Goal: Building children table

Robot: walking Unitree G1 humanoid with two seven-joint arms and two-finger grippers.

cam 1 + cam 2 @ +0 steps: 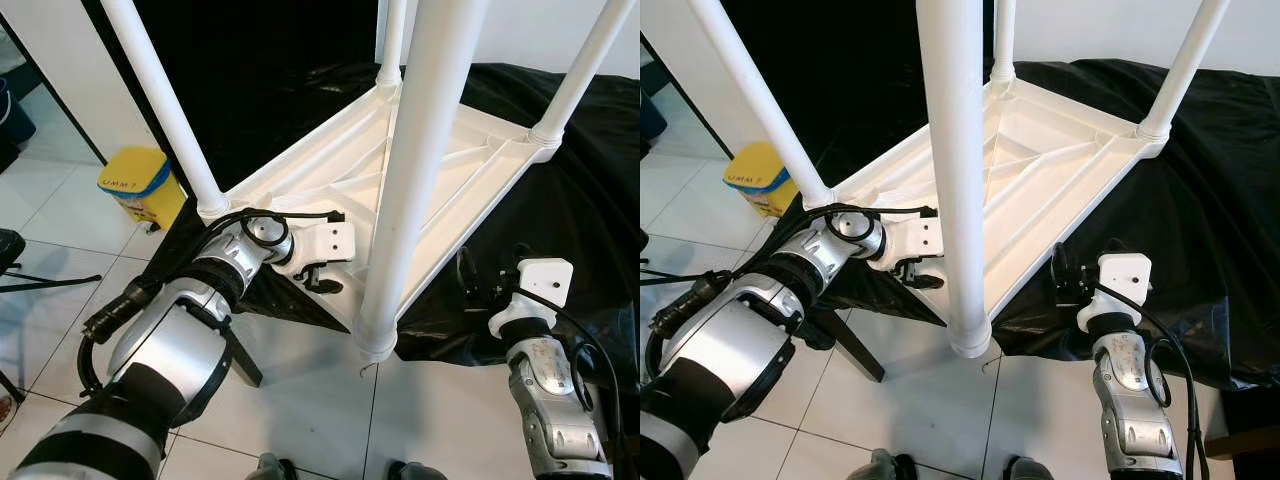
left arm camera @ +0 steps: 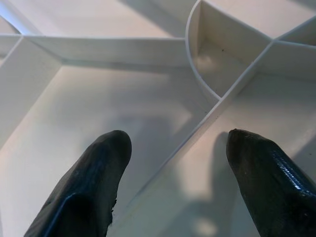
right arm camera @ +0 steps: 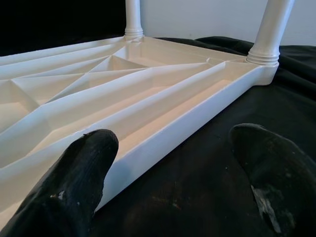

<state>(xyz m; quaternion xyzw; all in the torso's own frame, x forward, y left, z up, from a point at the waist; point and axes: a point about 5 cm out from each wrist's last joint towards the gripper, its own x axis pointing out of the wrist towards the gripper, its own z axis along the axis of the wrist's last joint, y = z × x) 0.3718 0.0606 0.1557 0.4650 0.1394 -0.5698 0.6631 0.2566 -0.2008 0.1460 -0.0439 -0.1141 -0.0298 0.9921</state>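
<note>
Risk is tipping: the upturned table (image 1: 440, 160) lies just ahead of my left gripper (image 2: 173, 168) and right gripper (image 3: 173, 163), both spread wide, so a careless push could topple it.

Only dark lettering on the yellow container (image 1: 143, 186), on the floor off to the outer side of the left gripper (image 1: 318, 262), beyond the table corner. Short printed word along the upper face, too small and blurred to read with certainty. Nothing readable on the white table (image 1: 440, 160), the black sheet (image 1: 580, 200) or the wrist housings.
</note>
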